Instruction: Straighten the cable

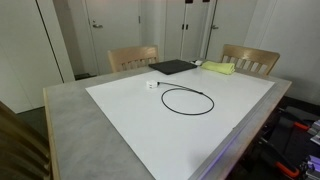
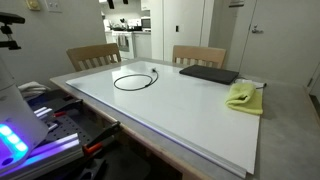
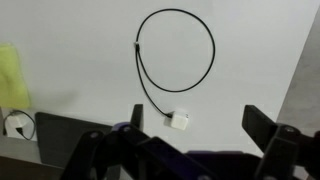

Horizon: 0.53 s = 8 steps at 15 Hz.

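The cable [image 1: 186,100] is a thin black cord lying in a round loop on the white table surface, with a small white plug [image 1: 152,85] at one end. It shows in both exterior views [image 2: 133,79]. In the wrist view the loop [image 3: 175,50] lies ahead and the white plug [image 3: 180,121] sits on the surface between my fingers. My gripper [image 3: 195,125] is open and empty, above the plug. The arm's base shows at the left edge of the second exterior view.
A flat black pad [image 1: 172,67] and a yellow-green cloth [image 1: 219,68] lie at the table's far end; they also show in an exterior view, the pad [image 2: 208,74] and the cloth [image 2: 242,96]. Two wooden chairs [image 1: 133,57] [image 1: 250,59] stand behind the table.
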Tool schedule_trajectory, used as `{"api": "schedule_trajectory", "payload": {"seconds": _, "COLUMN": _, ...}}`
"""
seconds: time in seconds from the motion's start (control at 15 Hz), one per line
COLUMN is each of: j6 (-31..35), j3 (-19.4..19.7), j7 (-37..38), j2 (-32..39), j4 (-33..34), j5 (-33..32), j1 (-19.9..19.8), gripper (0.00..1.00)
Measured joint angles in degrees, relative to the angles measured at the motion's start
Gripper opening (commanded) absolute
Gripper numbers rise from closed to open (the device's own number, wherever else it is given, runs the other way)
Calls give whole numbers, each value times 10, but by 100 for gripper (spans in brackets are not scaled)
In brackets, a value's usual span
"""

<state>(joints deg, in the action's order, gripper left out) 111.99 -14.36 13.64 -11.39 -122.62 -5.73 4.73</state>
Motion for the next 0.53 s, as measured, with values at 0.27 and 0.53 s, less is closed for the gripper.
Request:
{"api": "schedule_trajectory", "payload": {"seconds": 0.27, "j6": 53, "j3": 11, "j7": -113, "j2": 93, "j4": 43, "j5": -2, "j1": 12, "gripper": 100}}
{"api": "schedule_trajectory", "payload": {"seconds": 0.53, "j6": 66, "j3": 39, "j7": -241, "j2": 203, "j4": 115, "j5": 1, "j1": 11, "gripper": 100}}
